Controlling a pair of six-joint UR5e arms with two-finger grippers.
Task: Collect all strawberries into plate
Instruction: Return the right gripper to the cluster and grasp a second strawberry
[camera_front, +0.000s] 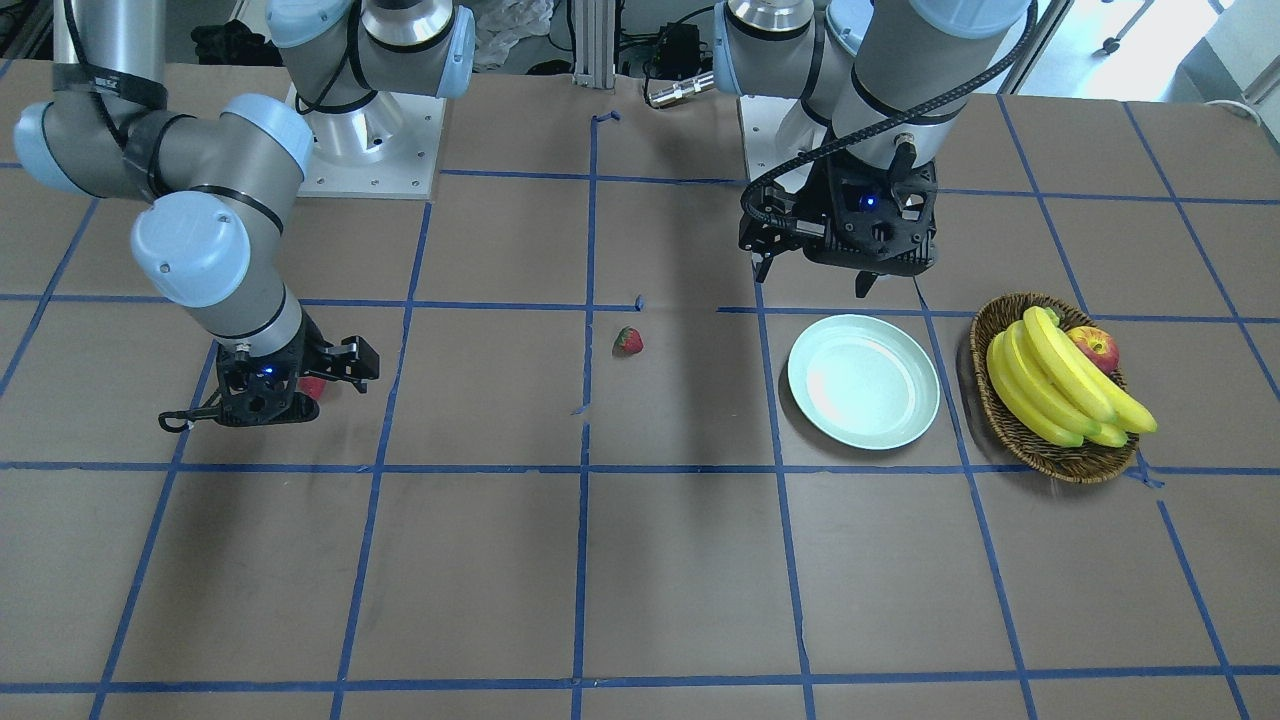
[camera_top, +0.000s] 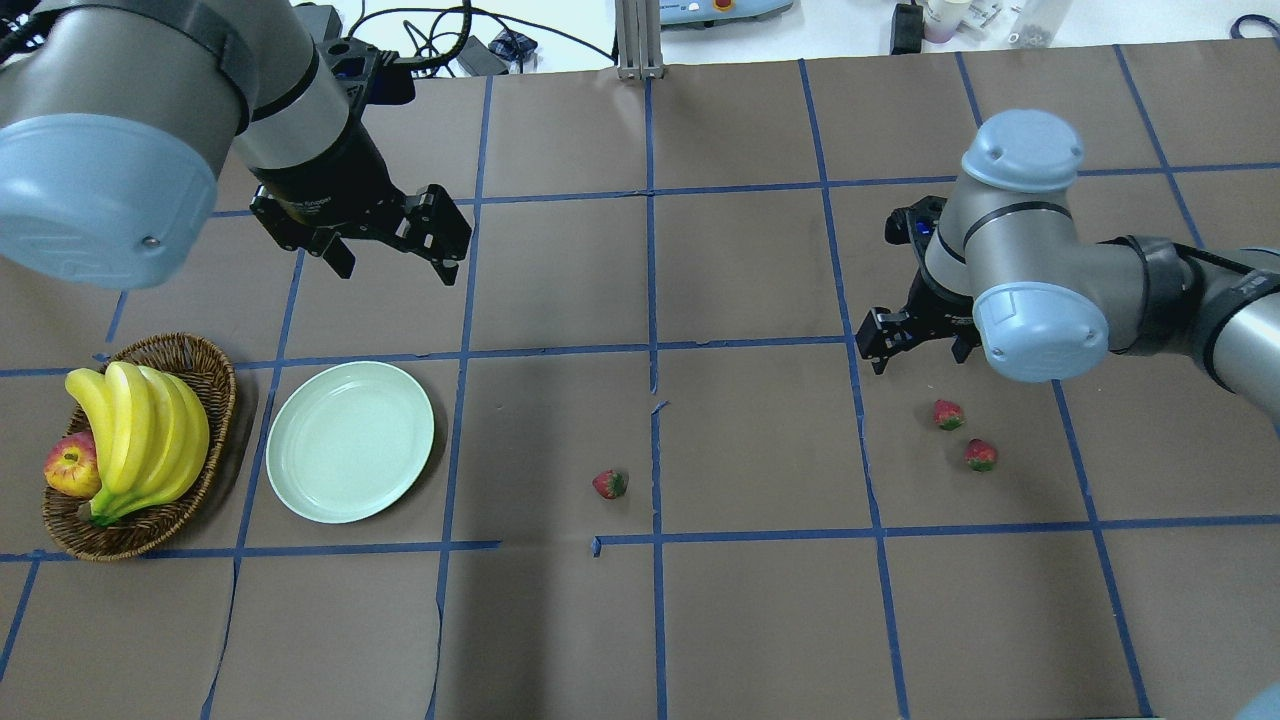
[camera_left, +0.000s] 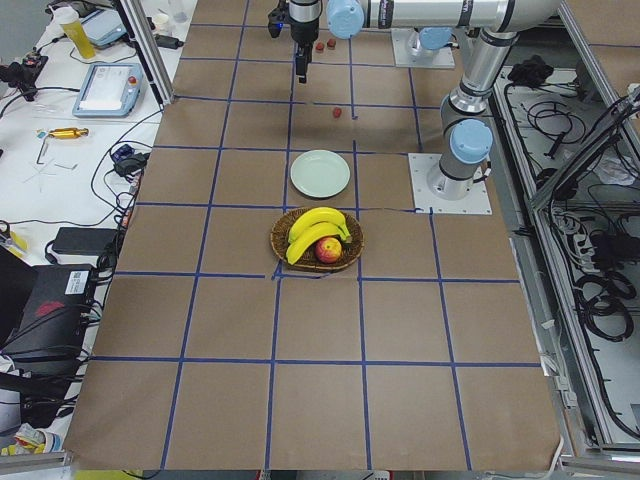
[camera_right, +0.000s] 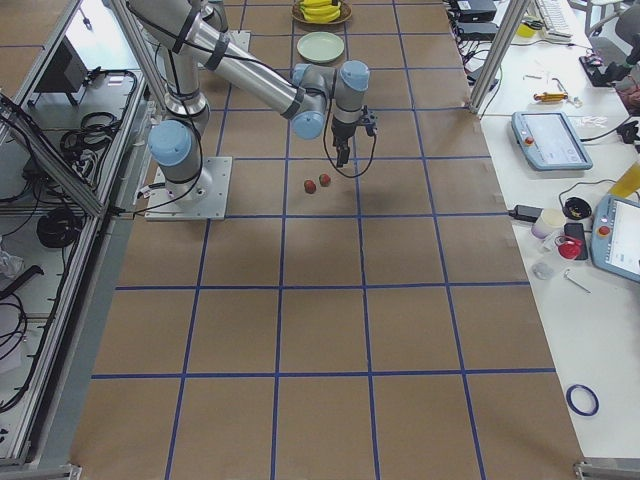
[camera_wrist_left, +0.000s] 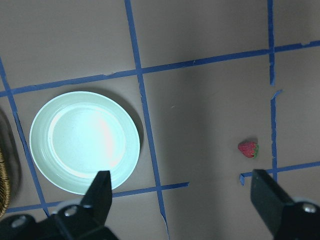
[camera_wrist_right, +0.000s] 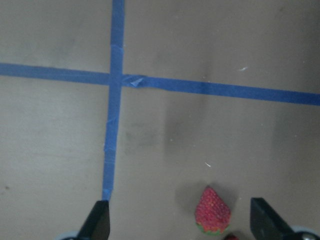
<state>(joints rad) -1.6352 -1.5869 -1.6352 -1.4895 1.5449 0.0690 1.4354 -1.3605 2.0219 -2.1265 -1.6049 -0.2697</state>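
3 small red, green-capped strawberries (camera_top: 610, 484); glossy mint plate (camera_top: 350, 441); L jaws & R jaws spread.

I work in a robotics lab. My surface (camera_left: 320, 330) is brown paper gridded with blue tape (camera_front: 590, 470). Around it stand aluminium framing (camera_top: 638, 40) and white side benches (camera_right: 600, 330) carrying teach pendants (camera_right: 552, 140), with loose cables (camera_left: 600, 260) alongside.

We record red strawberries (camera_top: 610, 484) with green caps, a pale mint-green plate (camera_top: 350, 441), yellow bananas (camera_top: 140, 430), a brown woven basket (camera_top: 205, 360), and blue tape (camera_top: 650, 250) gridding the brown table (camera_top: 750, 620).
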